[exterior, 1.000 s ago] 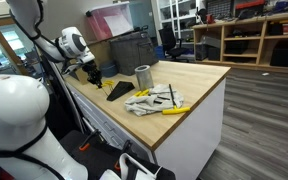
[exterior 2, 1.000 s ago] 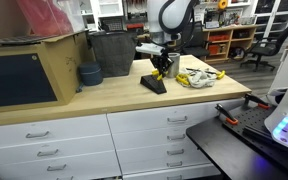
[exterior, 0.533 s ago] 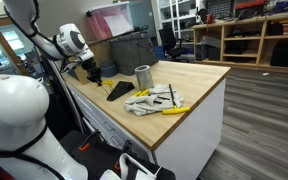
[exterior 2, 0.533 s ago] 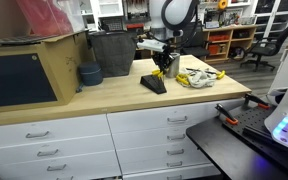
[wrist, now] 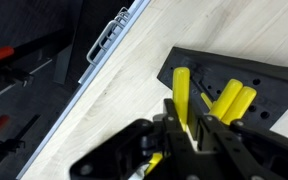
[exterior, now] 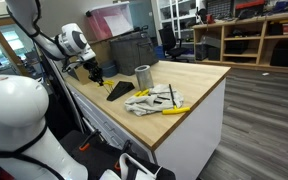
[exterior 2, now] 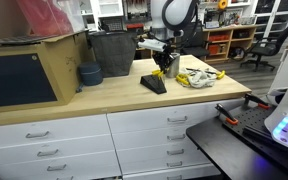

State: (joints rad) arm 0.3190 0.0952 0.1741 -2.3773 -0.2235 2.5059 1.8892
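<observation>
My gripper [wrist: 189, 130] is clamped on a yellow tool [wrist: 182, 92], fingers [wrist: 212, 132] pinched tight on either side of its handle. It hangs over the black holder [wrist: 269, 75], which sits on the counter [wrist: 114, 110] not far from its front edge. From the wrist view I cannot tell whether the tool's tip is seated in a hole or just floating above the block, and that is my main worry. If it is partly in and I move sideways, I expect the shaft to bind on the hole's rim and drag or tip the holder, which looks light and is not fixed down. Two more yellow tools [wrist: 234, 98] stand just beside the held one, so a small drift towards them could knock them askew or lever them out. The grip is narrow on a smooth round handle, and I judge that any side load could make the tool swivel between the pads or slip free. In an exterior view the holder [exterior: 121, 91] lies near the counter's edge, so a hard shove might send it over. A metal cup [exterior: 142, 73] and a pile of tools [exterior: 152, 100] are close enough for a wide swing to clip.
</observation>
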